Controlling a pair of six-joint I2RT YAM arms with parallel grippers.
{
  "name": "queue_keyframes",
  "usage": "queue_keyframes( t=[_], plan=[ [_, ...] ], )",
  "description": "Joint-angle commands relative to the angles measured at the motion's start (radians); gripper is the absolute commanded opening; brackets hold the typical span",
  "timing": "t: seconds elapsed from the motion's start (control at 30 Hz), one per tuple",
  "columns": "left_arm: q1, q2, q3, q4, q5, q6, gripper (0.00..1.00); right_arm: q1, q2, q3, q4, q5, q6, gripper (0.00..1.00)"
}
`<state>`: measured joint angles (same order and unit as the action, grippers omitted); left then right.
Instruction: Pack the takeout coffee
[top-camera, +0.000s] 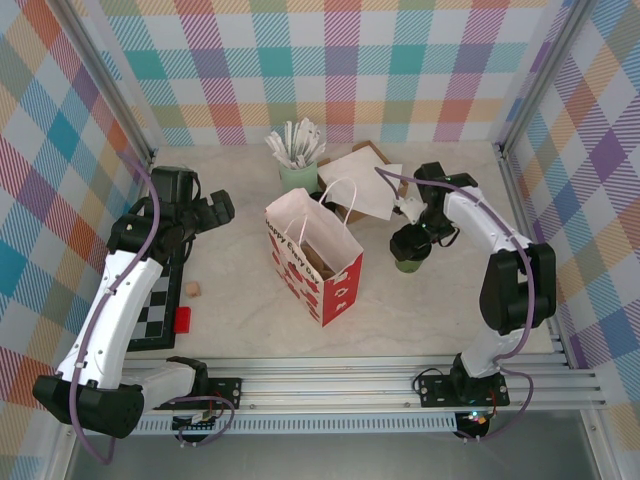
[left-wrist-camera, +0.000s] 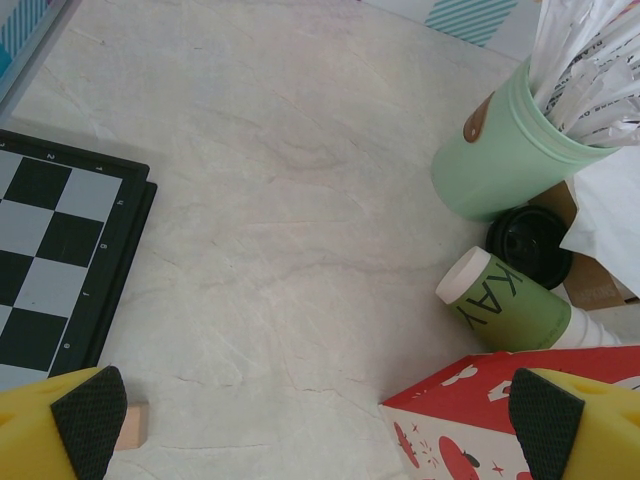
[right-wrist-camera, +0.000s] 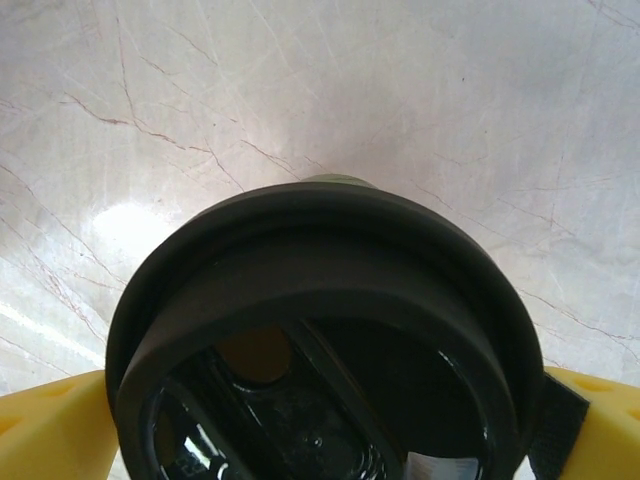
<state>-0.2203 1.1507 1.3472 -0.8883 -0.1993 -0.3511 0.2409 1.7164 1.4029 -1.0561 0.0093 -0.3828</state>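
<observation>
Two grippers: both stand with jaws spread wide.
Left side: the left gripper (top-camera: 218, 210) hangs over bare table (top-camera: 240, 300) between the chessboard (top-camera: 160, 305) and the paper bag (top-camera: 312, 255), well apart from the takeout coffee (top-camera: 409, 264).
Coffee position: the takeout coffee stands upright on the table, right of the paper bag and just in front of the cardboard box (top-camera: 352, 180).
Right side: the right gripper (top-camera: 410, 243) sits directly over the takeout coffee. In the right wrist view the lid (right-wrist-camera: 320, 290) lies between the yellow fingers (right-wrist-camera: 45, 425), one on each side. Whether the pads touch it cannot be told.
Chessboard: flat, rigid, black-framed, with black and white squares. A small wooden block (top-camera: 194, 289) lies just beside its right edge, and a red block (top-camera: 182, 320) lies at that edge.
Paper bag: red and white printed paper, upright, with an open rectangular mouth and thin white handles.
Pale green cup (top-camera: 298, 176): smooth, round, matte, upright behind the bag, holding white-wrapped sticks.
Cardboard box: brown, with a white paper sheet draped over it.
Coffee build: dark green paper wall with a round black plastic lid, which is glossy and has a raised rim.
Table surface: pale, marble-patterned, with thin brown veins.
</observation>
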Motion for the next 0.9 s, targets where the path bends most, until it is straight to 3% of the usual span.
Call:
queue_keyframes(
  t=[0.0,0.67,0.87],
  plan=[
    [-0.002,-0.005,-0.010,-0.019,-0.022,0.012,1.00,0.012,0.023,0.036,-0.036,0.010,-0.019,1.00],
    [-0.002,0.000,-0.017,-0.020,-0.033,0.019,1.00,0.025,0.058,0.071,-0.064,0.043,-0.022,0.94],
    [-0.003,-0.002,-0.016,-0.019,-0.028,0.020,1.00,0.024,0.058,0.071,-0.076,0.027,-0.021,0.84]
  ],
)
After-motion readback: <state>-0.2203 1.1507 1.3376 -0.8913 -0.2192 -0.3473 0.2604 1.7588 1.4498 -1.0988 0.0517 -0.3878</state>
